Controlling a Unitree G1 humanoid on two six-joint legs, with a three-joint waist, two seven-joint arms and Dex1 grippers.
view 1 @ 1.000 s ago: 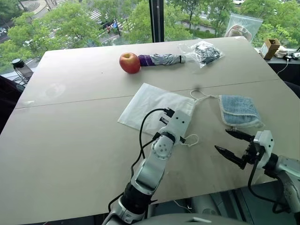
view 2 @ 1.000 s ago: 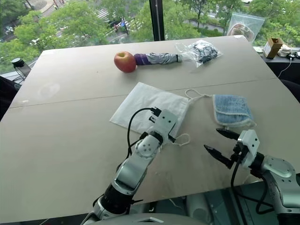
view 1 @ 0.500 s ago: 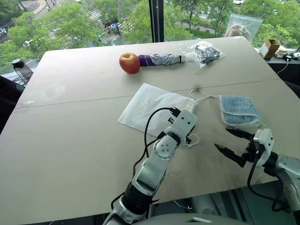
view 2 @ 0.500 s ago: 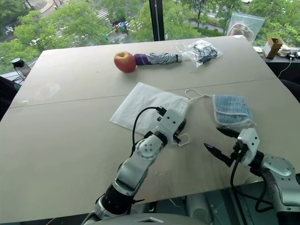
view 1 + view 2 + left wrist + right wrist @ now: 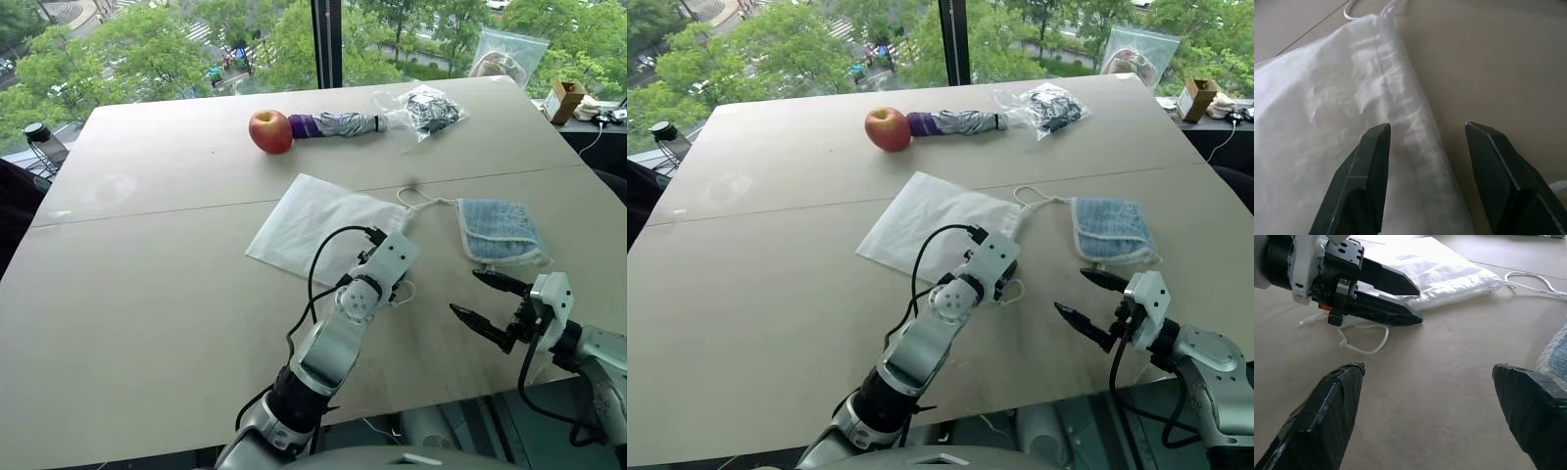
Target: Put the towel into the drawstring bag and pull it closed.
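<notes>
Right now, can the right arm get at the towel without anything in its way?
Probably yes. The right end effector stands open just short of the towel, with only bare table between them. The drawstring bag and left end effector lie off to the side.

towel (image 5: pixel 501 231) 1 | drawstring bag (image 5: pixel 318 224) 1 | apple (image 5: pixel 271 130) 1 | umbrella (image 5: pixel 338 124) 1

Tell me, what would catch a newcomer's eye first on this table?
Likely the left gripper, its fingers open over the edge of the white drawstring bag mid-table. To its right lies the blue towel, with the right gripper open just before it. A red apple sits at the far side.
</notes>
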